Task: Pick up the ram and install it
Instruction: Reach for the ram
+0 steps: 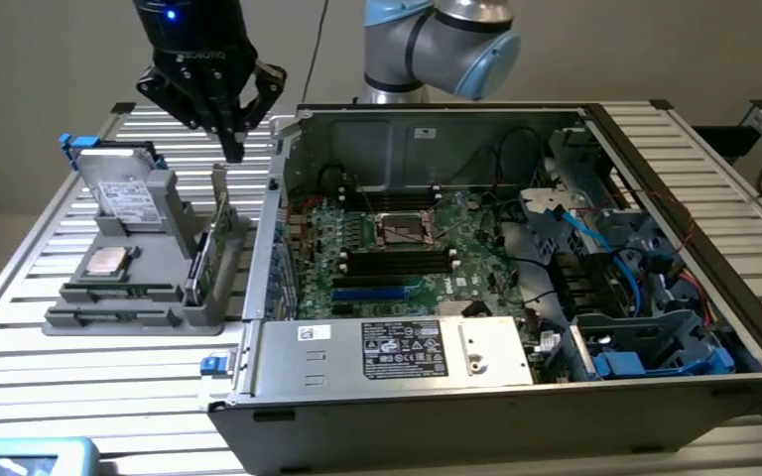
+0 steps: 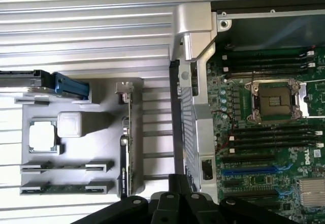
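The claw (image 1: 233, 149) is clenched, fingertips together, with nothing between them. In the exterior view it hangs above the far end of the grey parts fixture (image 1: 156, 322), directly over the upright expansion card (image 1: 221, 203) and well clear of it.

The fixture stands on the slatted metal surface (image 1: 37, 367), just beside the open computer case (image 1: 487, 392), on the exterior view's left. It carries:
- a hard drive (image 2: 20, 77) with a blue latch, at the far end;
- a square silver processor (image 2: 43, 135), next to a plain silver block (image 2: 70, 124);
- the expansion card, standing on edge along the side nearest the case;
- two long parallel slots at the end opposite the hard drive.

The ram (image 2: 65, 188) lies seated in the outermost of these slots, its green board edge showing between the end clips. The claw does not touch it.

Inside the case, the motherboard (image 2: 264, 183) lies flat. Black memory slots (image 2: 277, 137) run on both sides of the open processor socket (image 2: 274, 99).
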{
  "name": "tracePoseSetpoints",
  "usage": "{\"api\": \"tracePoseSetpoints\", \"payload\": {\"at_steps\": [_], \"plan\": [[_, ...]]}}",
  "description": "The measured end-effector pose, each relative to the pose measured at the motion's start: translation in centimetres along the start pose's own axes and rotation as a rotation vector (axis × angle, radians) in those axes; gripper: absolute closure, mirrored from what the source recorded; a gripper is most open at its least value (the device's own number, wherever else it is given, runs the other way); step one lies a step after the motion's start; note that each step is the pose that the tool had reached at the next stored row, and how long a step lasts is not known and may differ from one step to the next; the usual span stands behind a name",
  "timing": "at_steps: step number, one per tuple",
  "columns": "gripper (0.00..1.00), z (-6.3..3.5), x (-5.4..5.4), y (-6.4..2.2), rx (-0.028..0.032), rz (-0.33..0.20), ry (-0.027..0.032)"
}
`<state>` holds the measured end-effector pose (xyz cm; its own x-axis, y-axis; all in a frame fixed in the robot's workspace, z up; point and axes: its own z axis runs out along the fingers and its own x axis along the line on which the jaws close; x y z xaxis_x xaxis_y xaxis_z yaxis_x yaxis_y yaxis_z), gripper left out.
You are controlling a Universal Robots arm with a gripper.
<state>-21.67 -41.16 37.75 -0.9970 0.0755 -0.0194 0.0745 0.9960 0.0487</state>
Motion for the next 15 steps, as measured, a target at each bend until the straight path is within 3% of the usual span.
{"api": "tracePoseSetpoints", "payload": {"at_steps": [8, 15], "plan": [[0.89, 1.33, 2.6, -1.41, 0.0000, 0.000, 0.0004], [0.89, 2.50, 5.6, -1.89, 0.0002, 0.000, 0.0043]]}}
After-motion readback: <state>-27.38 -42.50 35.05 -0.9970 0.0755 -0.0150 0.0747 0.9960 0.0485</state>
